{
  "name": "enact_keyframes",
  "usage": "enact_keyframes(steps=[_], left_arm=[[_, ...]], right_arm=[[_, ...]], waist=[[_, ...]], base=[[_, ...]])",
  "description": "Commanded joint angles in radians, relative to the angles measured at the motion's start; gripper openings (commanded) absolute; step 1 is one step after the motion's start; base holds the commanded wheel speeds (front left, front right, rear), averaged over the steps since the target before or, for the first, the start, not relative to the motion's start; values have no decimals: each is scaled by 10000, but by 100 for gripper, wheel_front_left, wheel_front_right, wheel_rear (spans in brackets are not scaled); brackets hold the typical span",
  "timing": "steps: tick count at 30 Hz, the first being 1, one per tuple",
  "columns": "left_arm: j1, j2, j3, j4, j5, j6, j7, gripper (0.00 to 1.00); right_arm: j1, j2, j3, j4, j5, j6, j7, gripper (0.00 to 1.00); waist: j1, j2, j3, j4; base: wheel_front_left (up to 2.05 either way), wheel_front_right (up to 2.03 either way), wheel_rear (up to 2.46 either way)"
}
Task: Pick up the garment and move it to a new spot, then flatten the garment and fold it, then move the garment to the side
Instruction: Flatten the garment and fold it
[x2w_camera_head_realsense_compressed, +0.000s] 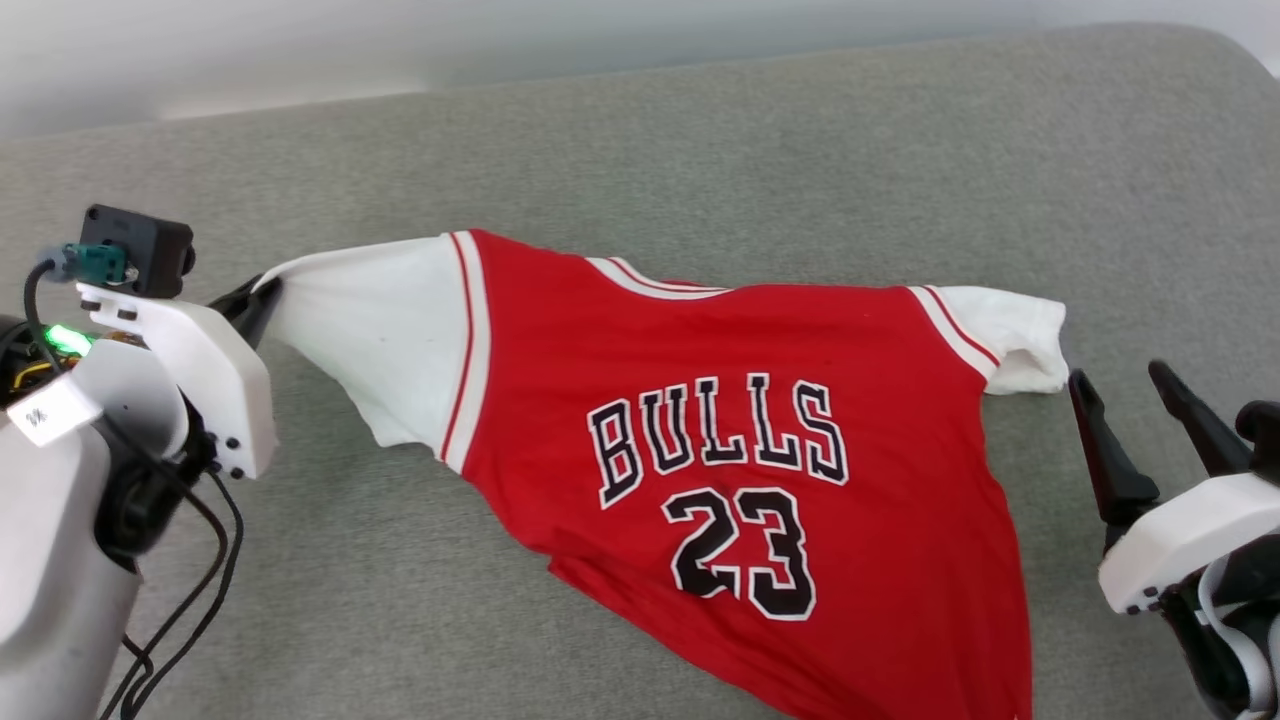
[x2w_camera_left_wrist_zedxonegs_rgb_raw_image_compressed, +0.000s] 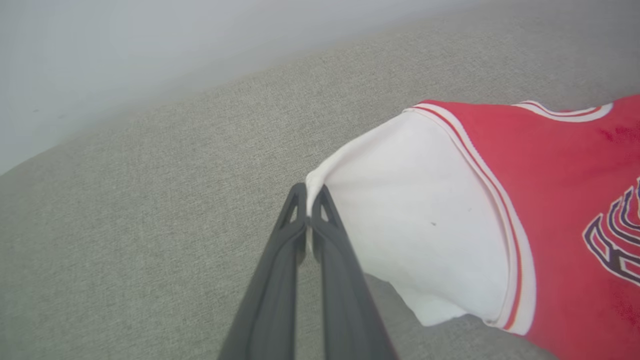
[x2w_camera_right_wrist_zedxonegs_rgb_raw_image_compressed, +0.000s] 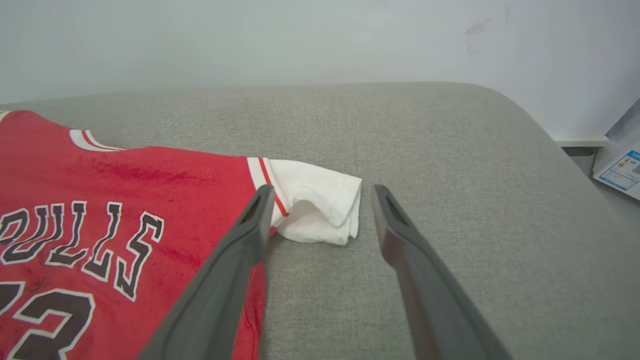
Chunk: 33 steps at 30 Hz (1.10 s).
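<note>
One garment lay spread on the grey padded surface in the head view. It was red with two white sleeves and read "BULLS" over "23". Two hands showed: the left hand pinched the left sleeve's tip, and the right hand stood spread wide and empty, just right of the right sleeve.

In the left wrist view, two dark fingers met on the sleeve's edge.

In the right wrist view, two fingers stood apart beside the crumpled sleeve. One printed sheet lay far right, its writing unreadable.
</note>
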Motion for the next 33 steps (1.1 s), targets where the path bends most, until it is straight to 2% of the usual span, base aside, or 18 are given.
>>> enact_keyframes(steps=[1, 8, 9, 11, 15, 18, 21, 28, 33], left_arm=[[331, 1, 19, -412, 98, 82, -267, 0], [1206, 22, 37, -2722, 186, 536, -511, 0], [1206, 22, 37, -2722, 186, 536, -511, 0], [1456, 29, 76, -3422, 141, 687, -487, 0], [1897, 21, 48, -4649, 97, 891, -397, 0], [2040, -60, -94, -5315, 127, 944, -355, 0], [2018, -129, -216, -5760, 200, 991, -342, 0], [1762, -326, -510, -6293, 270, 906, -373, 0], [1647, -390, -607, -6213, 269, 837, -476, 0]], right_arm=[[49, -278, 52, -102, 60, -3, 615, 100], [-709, -1067, -44, -441, 528, -3, 4059, 100], [-709, -1067, -44, -441, 528, -3, 4059, 100], [-1181, -1280, -217, -431, 620, -5, 5247, 100], [-2307, -1679, -315, 23, 655, -3, 7249, 100], [-2982, -1877, -320, 612, 486, -3, 8294, 100], [-3560, -2015, -335, 1288, 273, -3, 8772, 100], [-4041, -2173, 4, 2891, 5, -3, 8560, 100], [-3639, -2099, 843, 3581, 395, 14, 8455, 100]], waist=[[-1, 0, -158, 207], [-1, 0, -56, 736], [-1, 0, -56, 736], [-1, 0, 56, 888], [-1, 0, 376, 1214], [-1, 0, 606, 1479], [-1, 0, 818, 1714], [-1, 0, 1233, 2115], [-1, 0, 1406, 2264]], base=[[0, 0, 0], [0, 0, 0], [0, 0, 0], [0, 0, 0], [0, 0, 0], [0, 0, 0], [0, 0, 0], [0, 0, 0], [0, 0, 0]])
